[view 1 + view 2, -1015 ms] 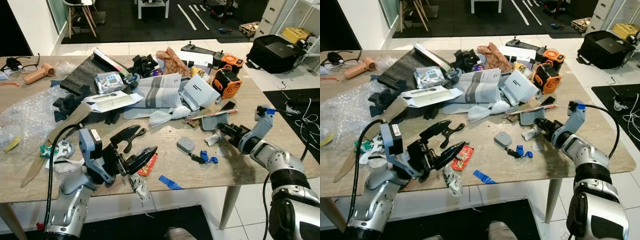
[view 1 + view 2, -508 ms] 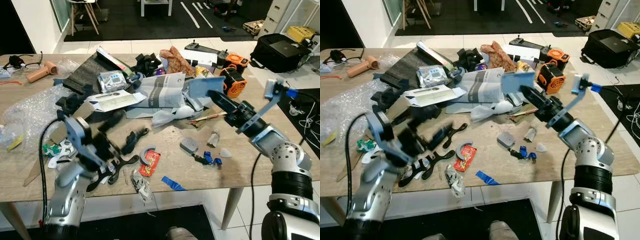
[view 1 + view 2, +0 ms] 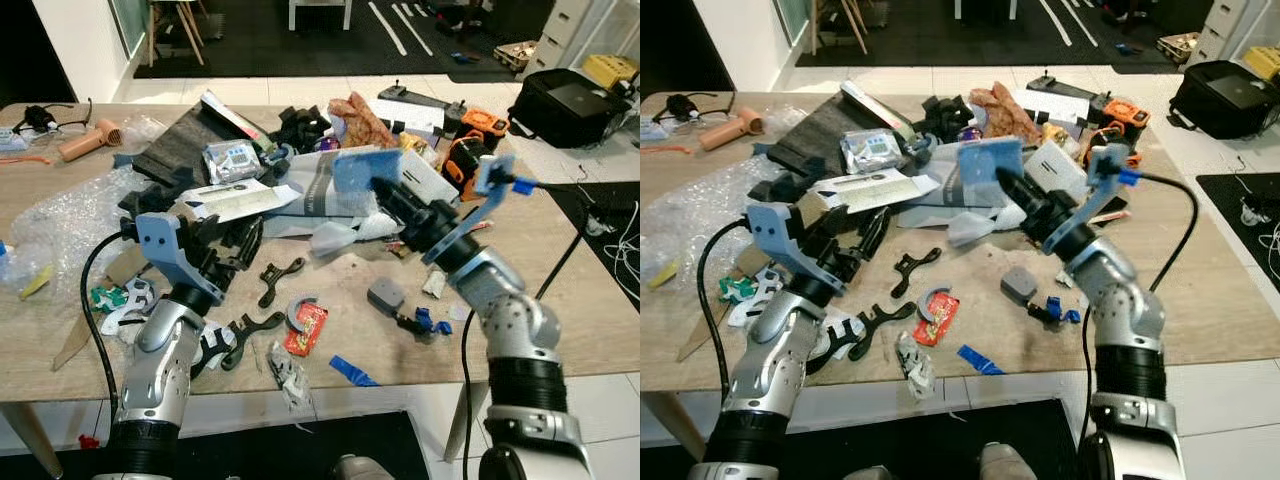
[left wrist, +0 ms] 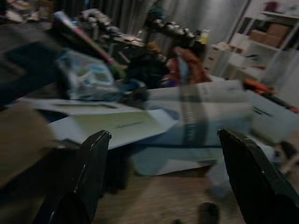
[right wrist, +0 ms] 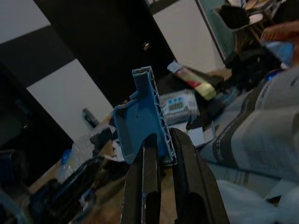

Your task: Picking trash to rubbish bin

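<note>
Care matters: my right gripper (image 3: pixel 1002 181) clamps the blue plastic panel (image 3: pixel 983 166) by one edge, so I'd carry it binward gently; left gripper (image 4: pixel 163 172) gapes empty.

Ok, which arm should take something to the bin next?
Probably the right. The right gripper is shut on a blue plastic piece, lifted above the table. The left gripper is open and holds nothing, low over the clutter.

Wooden table (image 3: pixel 590 310), pale tiled floor (image 3: pixel 300 92), dark mat (image 3: pixel 260 40), white wall (image 3: pixel 75 45)
</note>
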You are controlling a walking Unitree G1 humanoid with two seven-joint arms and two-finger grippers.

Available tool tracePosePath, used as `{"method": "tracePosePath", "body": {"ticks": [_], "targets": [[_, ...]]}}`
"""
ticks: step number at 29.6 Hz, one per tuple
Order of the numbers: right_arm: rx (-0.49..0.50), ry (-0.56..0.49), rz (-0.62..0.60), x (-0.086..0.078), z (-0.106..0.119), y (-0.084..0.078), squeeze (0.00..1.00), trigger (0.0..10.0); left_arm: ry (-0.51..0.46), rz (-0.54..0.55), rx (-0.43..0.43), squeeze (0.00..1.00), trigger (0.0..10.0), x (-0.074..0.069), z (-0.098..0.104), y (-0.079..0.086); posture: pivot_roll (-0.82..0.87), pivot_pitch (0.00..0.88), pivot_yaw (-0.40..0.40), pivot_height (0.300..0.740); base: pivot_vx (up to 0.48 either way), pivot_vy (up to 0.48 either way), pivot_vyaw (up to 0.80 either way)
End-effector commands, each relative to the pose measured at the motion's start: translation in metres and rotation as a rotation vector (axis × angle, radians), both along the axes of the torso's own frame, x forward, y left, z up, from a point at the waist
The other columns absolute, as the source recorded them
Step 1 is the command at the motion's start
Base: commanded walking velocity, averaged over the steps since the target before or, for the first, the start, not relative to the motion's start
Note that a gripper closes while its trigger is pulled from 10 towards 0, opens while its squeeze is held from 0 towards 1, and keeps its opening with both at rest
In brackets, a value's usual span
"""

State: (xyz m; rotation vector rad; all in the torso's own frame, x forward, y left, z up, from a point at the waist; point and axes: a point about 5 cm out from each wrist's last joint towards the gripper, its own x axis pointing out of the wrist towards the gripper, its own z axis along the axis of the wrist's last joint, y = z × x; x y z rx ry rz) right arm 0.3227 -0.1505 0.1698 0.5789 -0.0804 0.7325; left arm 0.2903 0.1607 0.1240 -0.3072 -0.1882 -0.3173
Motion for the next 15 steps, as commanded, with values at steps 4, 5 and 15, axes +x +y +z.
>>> {"method": "tracePosePath", "body": {"ticks": [4,5,15], "targets": [[0.001,-0.009,-0.009,-0.001,0.000,0.002,0.00,10.0,0.015,0.008,0.041,0.00,10.0,0.003,0.000,-0.007,-0.07,0.000,-0.023,0.740,0.000,0.000,0.00],[-0.001,-0.010,-0.017,-0.001,0.000,0.002,0.00,10.0,0.015,0.003,0.046,0.00,10.0,0.003,0.000,-0.008,-0.07,0.000,-0.023,0.740,0.000,0.000,0.00],[-0.025,-0.021,-0.022,0.000,-0.002,0.005,0.00,10.0,-0.003,-0.026,0.094,0.00,10.0,0.003,0.001,-0.014,-0.07,0.000,-0.023,0.740,-0.273,0.000,0.00]]}}
